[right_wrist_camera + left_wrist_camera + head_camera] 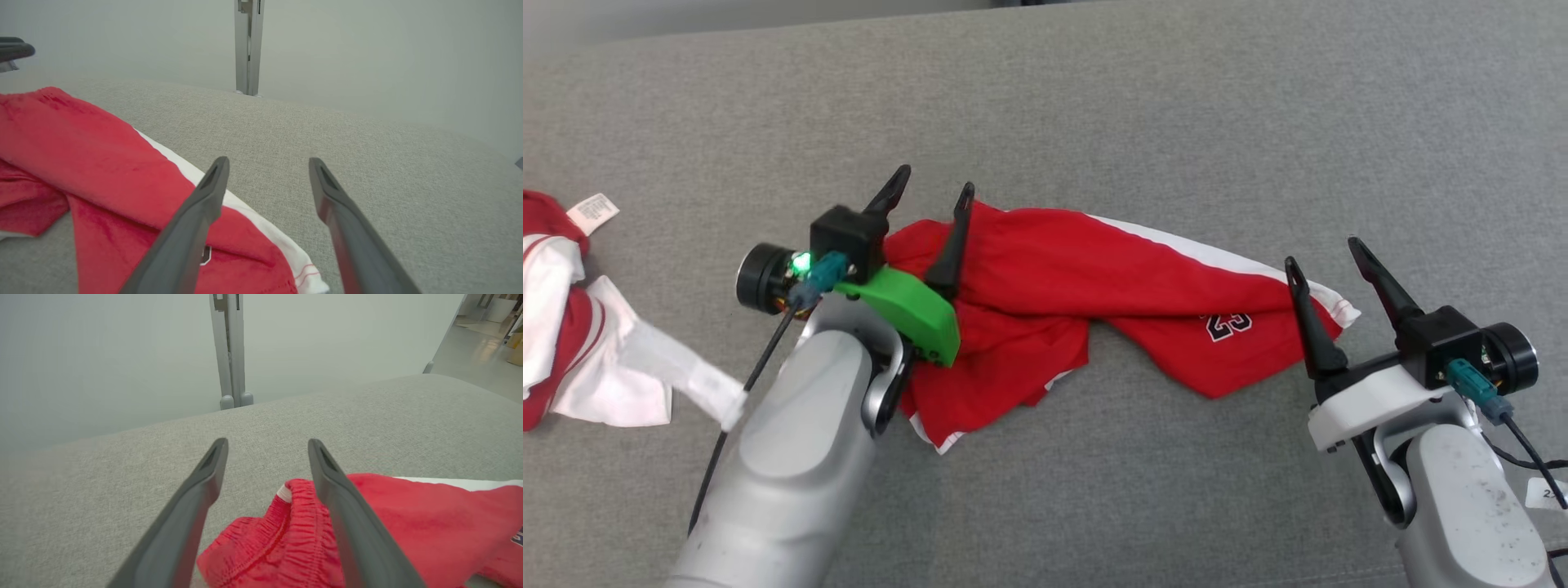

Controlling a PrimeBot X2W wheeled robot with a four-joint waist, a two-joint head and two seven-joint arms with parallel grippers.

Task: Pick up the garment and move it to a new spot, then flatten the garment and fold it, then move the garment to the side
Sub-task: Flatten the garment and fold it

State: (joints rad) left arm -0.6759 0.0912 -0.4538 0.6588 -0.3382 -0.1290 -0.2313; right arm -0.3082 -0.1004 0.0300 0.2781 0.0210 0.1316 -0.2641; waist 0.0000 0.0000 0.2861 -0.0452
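Note:
Red shorts [1078, 286] with a white side stripe and a number patch lie crumpled across the grey cushion. My left gripper [935, 184] hangs open over their left end, where the gathered waistband [286, 539] sits between and under its fingers [204, 490]. My right gripper [1321, 251] is open above the right end of the shorts [102, 163], near the white hem [302, 265]. Its left finger [192, 220] is over the cloth and its right finger is over bare cushion. Neither gripper holds anything.
A second red and white garment [572, 327] with a label is heaped at the left edge of the grey cushion [1094, 106]. A grey post [231, 351] and a pale wall stand behind the cushion's far edge. Bare cushion lies beyond and in front of the shorts.

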